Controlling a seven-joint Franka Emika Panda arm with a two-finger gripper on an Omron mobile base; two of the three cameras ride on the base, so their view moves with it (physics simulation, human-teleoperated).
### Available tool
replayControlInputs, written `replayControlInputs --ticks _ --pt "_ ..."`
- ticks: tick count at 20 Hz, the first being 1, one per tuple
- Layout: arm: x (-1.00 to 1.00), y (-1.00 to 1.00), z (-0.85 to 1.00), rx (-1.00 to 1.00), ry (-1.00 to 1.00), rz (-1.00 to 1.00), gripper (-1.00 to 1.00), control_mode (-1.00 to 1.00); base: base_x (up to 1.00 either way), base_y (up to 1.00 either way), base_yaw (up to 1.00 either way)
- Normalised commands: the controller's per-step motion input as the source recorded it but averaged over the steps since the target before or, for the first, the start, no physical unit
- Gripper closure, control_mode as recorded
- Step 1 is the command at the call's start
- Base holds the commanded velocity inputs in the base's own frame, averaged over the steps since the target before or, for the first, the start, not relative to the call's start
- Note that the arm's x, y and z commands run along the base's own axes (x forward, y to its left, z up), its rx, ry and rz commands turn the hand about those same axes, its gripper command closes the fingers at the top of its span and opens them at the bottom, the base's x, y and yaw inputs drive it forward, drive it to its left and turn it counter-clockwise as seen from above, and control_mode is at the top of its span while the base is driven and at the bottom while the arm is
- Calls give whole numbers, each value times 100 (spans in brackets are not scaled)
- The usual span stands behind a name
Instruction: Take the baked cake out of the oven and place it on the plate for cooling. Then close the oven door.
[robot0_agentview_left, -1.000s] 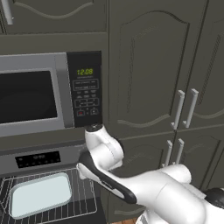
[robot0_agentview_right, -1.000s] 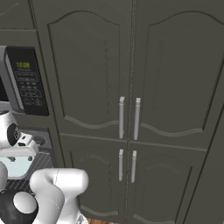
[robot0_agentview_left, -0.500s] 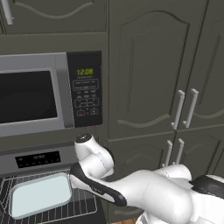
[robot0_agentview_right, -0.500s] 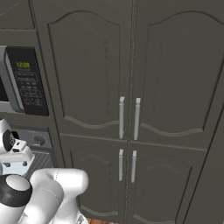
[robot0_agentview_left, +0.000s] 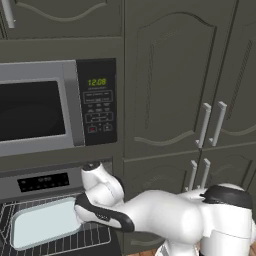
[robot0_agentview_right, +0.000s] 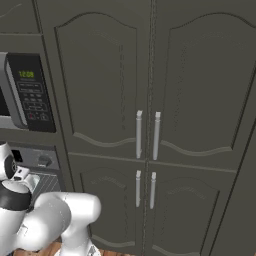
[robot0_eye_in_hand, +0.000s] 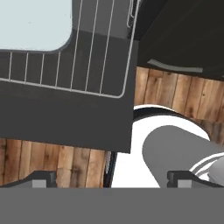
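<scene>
Item: baked cake (robot0_agentview_left: 44, 228), lay on the wire rack (robot0_eye_in_hand: 98, 65) of the opened oven (robot0_agentview_left: 42, 182); not yet removed. Gripper (robot0_eye_in_hand: 111, 179): jaws stood fully apart, empty. Outstanding: lifting, plating, closing oven door (robot0_eye_in_hand: 65, 122).

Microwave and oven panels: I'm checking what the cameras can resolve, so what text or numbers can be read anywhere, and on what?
"12:08", green digits on the microwave clock.
Microwave keypad button labels: too small and blurred to read.
Oven control strip display: pale marks, too blurred to read.
The cabinet doors and the baked cake carry no text.
</scene>
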Motion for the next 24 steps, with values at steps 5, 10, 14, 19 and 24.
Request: replayControlInputs --ticks 5,10,14,19,24 --pt "0 30 -24 0 3 0 -100 -100 0 0 0" --pt "-4 34 -31 0 0 0 -100 -100 0 0 0" --pt "-1 26 -36 0 0 -2 -100 -100 0 0 0" --pt "2 26 -33 1 -1 -2 -100 -100 0 0 0" --pt "-12 24 -21 0 -5 0 -100 -100 0 0 0"
